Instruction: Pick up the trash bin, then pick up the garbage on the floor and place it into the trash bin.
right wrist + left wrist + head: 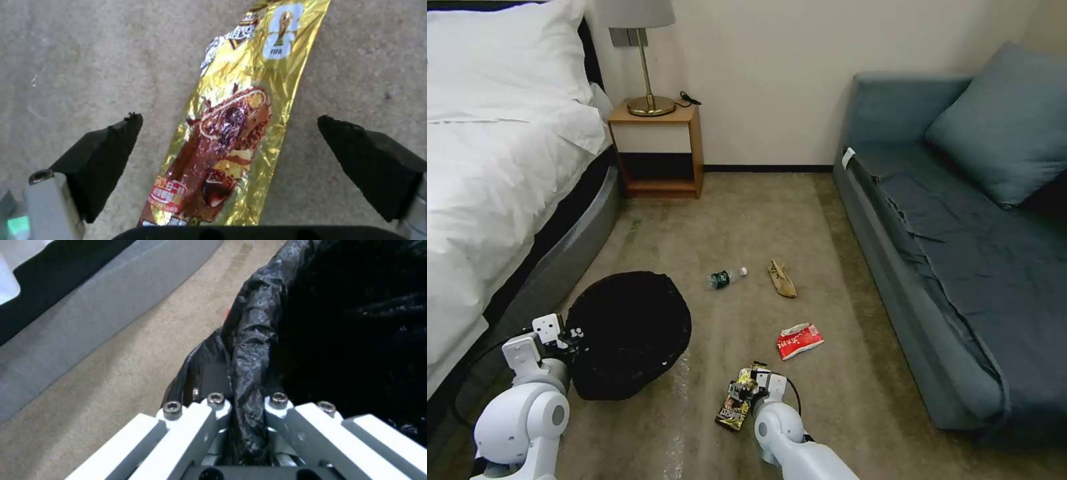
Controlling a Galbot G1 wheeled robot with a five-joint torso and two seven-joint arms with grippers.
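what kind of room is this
Most likely a hotel room or bedroom: a bed with white linen, a wooden nightstand carrying a brass lamp, a blue-grey sofa, and carpet underfoot.

A beige carpeted floor (747, 213) was seen between a bed on the left and a sofa on the right. Four pieces of litter were scattered over it. A small clear bottle (726, 277) with a green label and white cap was lying on its side towards the middle, and a tan crumpled paper (782, 279) was found just to its right. Nearer, a red-white crumpled packet (799, 341) was spread flat. Nearest of all, a brown-yellow snack wrapper (736, 398) (231, 133) was laid lengthwise on the carpet. A wooden nightstand (657, 150) was stood on the floor at the far wall.
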